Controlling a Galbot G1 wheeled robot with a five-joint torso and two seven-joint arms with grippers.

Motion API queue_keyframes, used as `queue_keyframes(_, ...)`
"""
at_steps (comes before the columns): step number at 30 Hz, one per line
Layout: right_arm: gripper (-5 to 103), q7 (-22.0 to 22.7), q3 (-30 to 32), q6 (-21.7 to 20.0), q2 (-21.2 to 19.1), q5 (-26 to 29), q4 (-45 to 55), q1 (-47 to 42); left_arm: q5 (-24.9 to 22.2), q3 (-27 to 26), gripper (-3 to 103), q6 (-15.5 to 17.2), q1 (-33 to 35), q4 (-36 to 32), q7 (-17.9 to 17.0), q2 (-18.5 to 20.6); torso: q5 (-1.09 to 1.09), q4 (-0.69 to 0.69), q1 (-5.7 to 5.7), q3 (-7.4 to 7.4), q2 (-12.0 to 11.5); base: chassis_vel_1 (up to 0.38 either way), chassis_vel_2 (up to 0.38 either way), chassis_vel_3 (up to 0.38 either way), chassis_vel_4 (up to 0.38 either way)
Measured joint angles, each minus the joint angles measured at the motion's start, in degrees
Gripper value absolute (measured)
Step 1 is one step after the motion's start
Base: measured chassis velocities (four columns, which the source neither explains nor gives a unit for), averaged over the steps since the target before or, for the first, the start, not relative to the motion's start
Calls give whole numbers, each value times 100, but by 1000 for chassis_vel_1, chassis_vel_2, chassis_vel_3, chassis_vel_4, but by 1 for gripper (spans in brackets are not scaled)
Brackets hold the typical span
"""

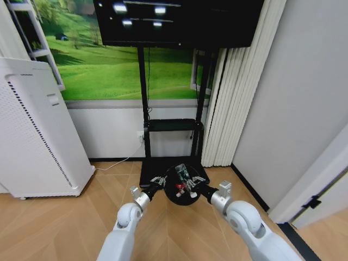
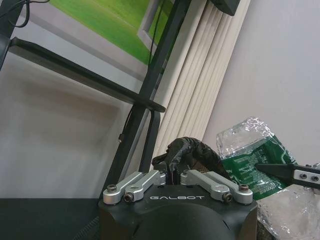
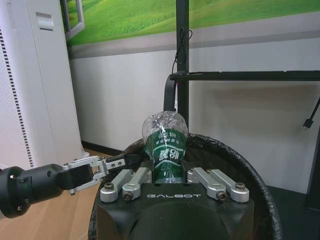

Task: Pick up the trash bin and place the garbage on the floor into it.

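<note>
right tool (image 3: 165, 172) releases green bottle (image 3: 165, 145) over trash bin (image 3: 235, 160); left tool (image 1: 159, 180) clamps rim

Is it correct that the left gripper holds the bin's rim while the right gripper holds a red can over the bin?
Not quite. In the right wrist view, the right gripper is releasing a green bottle, not a red can, over the bin. The left gripper does hold the rim.

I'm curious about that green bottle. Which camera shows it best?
The right wrist view: the green bottle stands upright, in the opening right gripper over the trash bin. The left wrist view shows its side; the head view shows it tiny.
</note>
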Motion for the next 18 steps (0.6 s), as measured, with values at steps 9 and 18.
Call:
queue_keyframes(9, 57, -100, 67, 126, -24, -156, -95, -30, 74, -6, 7, 10, 55, -101, 21, -10, 0, 1, 0, 0, 0, 0, 0, 0, 0)
queue_keyframes(18, 95, 250, 502, 236, 4, 38, -73, 24, 113, -43, 7, 28, 155, -292, -34, -1, 0, 0, 0, 0, 0, 0, 0, 0, 0)
